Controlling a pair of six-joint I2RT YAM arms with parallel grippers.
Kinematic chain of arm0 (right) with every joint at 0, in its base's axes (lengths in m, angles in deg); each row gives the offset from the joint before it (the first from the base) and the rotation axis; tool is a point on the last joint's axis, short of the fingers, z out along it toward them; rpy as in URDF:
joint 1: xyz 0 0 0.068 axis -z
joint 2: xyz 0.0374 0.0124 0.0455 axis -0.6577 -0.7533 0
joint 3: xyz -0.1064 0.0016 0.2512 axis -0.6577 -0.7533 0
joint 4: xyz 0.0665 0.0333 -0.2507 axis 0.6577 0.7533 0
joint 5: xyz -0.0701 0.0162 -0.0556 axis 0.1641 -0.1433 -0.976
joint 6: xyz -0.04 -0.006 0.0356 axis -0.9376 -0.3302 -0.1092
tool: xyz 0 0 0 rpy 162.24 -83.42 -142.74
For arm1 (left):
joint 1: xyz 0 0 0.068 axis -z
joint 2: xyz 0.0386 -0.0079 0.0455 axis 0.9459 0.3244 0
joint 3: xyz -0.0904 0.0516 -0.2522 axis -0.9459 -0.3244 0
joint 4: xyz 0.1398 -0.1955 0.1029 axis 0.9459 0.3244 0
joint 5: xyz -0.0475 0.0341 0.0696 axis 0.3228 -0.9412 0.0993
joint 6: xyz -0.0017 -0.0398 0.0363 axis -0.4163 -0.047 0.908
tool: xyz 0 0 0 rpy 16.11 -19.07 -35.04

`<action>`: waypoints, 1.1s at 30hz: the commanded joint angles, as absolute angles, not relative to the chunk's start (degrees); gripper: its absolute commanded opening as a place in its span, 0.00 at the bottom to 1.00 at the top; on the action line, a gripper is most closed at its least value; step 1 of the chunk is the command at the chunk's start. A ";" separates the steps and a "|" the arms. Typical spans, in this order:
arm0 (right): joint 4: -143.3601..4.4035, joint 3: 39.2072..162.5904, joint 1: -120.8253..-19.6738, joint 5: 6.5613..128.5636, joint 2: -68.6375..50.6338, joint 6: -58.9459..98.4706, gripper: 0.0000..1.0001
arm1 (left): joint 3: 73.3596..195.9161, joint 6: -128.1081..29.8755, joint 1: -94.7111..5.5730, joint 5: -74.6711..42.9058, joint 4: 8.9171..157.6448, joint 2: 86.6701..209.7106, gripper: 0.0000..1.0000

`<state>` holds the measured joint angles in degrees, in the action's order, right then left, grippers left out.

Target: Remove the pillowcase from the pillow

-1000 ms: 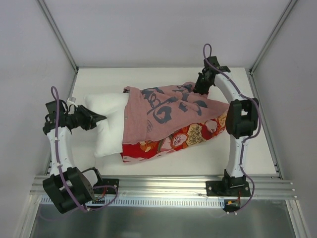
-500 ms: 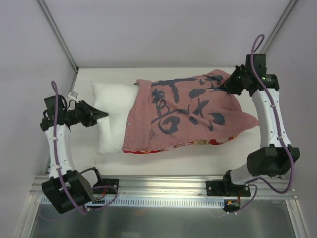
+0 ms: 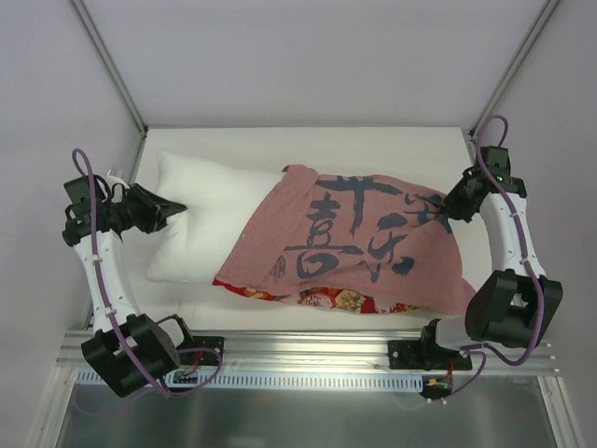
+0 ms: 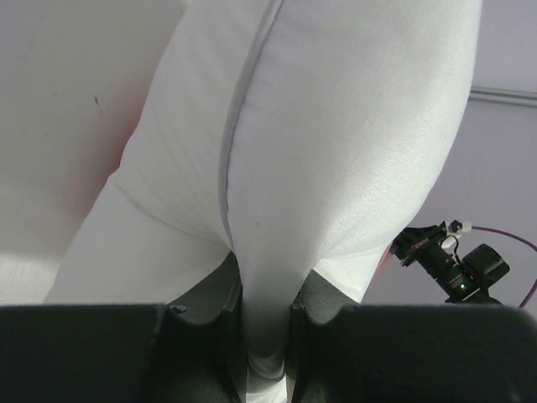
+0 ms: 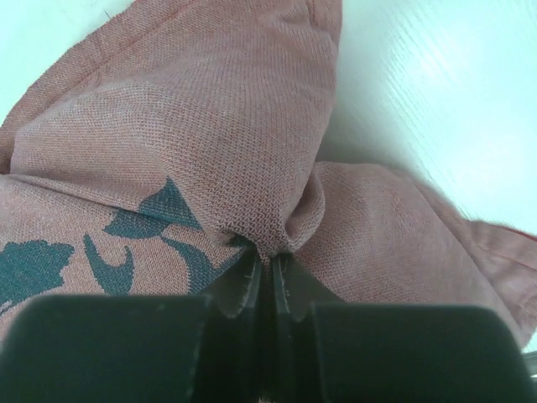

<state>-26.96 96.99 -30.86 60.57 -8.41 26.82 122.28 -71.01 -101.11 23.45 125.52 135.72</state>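
Observation:
The white pillow (image 3: 205,210) lies at the left of the table, its left half bare. The dusty-pink pillowcase (image 3: 373,238) with dark-blue calligraphy covers its right part and spreads to the right, a strip of red floral reverse showing along its near edge. My left gripper (image 3: 171,207) is shut on the pillow's left end; in the left wrist view the pillow (image 4: 336,126) is pinched between the jaws of that gripper (image 4: 267,290). My right gripper (image 3: 448,201) is shut on the pillowcase's far right corner; in the right wrist view the pink cloth (image 5: 235,126) bunches at that gripper (image 5: 268,260).
The white table (image 3: 373,145) has grey walls at the back and on both sides and a metal rail along its near edge. The arm bases (image 3: 424,355) stand on that rail.
My right gripper has pulled the pillowcase to the right and nearer, uncovering more of the pillow. My left gripper has drawn the pillow's end further left.

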 commanded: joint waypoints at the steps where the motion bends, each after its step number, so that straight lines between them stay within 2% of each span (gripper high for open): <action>1: -31.40 98.91 -29.61 56.58 -7.20 26.22 0.01 | 124.96 -72.87 -101.83 22.88 122.83 135.01 0.00; 7: -29.38 106.64 -21.45 54.99 -0.18 28.33 0.01 | 128.03 -73.31 -104.10 23.14 123.09 136.15 0.00; 10: -28.33 108.93 -10.40 57.71 3.07 29.99 0.01 | 130.40 -74.45 -106.13 24.02 123.09 137.82 0.00; 12: -28.24 109.90 -7.74 61.05 3.96 29.74 0.01 | 132.50 -75.33 -106.75 24.02 123.00 138.44 0.00; 17: -27.27 112.10 -9.82 66.24 0.20 29.03 0.01 | 135.59 -77.44 -106.75 23.93 122.47 139.05 0.00; 19: -26.84 112.36 -14.55 65.73 -1.04 27.37 0.01 | 135.68 -77.26 -106.75 24.02 122.39 138.36 0.00; 20: -25.87 112.80 -16.32 64.33 -2.09 26.40 0.06 | 135.33 -77.18 -106.75 23.76 122.39 138.00 0.00; 21: -25.17 113.24 -18.34 63.79 -2.71 24.13 0.18 | 134.46 -77.26 -106.75 23.32 122.47 137.83 0.00; 22: -24.20 113.77 -21.93 63.27 -3.32 22.98 0.55 | 133.93 -77.26 -106.75 23.06 122.39 137.30 0.00; 23: -21.41 114.90 -23.62 61.70 -4.11 22.01 0.69 | 133.40 -77.35 -106.75 22.79 122.39 137.03 0.00; 25: -19.45 114.13 -28.78 60.28 -3.25 19.90 0.87 | 132.26 -77.44 -106.75 22.09 122.47 136.33 0.00; 27: -19.18 109.50 -31.70 56.77 1.55 19.37 0.98 | 131.29 -77.53 -106.75 20.60 122.47 135.37 0.00; 28: -19.45 107.46 -34.07 56.06 3.68 19.28 0.99 | 131.11 -77.61 -106.67 20.16 122.39 135.10 0.00; 33: -17.17 96.56 -39.27 51.84 15.46 17.96 0.96 | 130.41 -77.79 -106.75 18.92 122.47 134.57 0.00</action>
